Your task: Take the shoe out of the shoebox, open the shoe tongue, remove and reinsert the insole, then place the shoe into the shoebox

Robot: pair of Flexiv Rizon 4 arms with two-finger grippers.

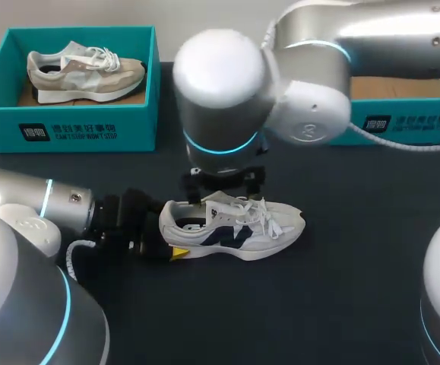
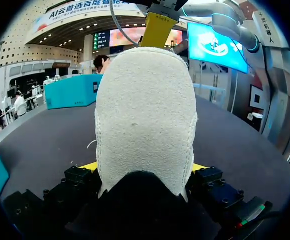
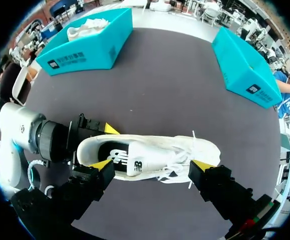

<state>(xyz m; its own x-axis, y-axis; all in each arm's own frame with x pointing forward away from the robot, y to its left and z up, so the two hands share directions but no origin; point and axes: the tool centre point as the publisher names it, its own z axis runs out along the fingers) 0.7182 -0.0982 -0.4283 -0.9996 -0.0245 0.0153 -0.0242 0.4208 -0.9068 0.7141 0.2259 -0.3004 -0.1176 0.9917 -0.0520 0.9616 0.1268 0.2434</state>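
Two teal shoeboxes stood along the far edge of the dark table (image 1: 341,304). The far-left shoebox (image 1: 68,125) was open and held a beige shoe (image 1: 83,72), lying flat on its sole on the brown cardboard floor, toe to the right. The far-right shoebox (image 1: 409,125) was largely hidden behind the right arm (image 1: 311,68); only a strip of brown cardboard showed inside it, and what else it held could not be told.

The white shoe (image 1: 235,228) with the dark side mark was outside both boxes. It stood upright on its sole near the middle of the table, heel to the left and toe to the right, with its laces loose over the tongue.

The left arm (image 1: 30,201) came in low from the left, and the left tool (image 1: 172,232) was clenched on the white shoe's heel — in the left wrist view the pale heel filled the space between the two yellow tips, which pressed against it from either side.

The right tool (image 3: 152,165) hung above the white shoe with its fingers spread wide, released and grasping nothing. In the right wrist view its two yellow tips sat along the shoe's side — one by the collar, the other by the forefoot.
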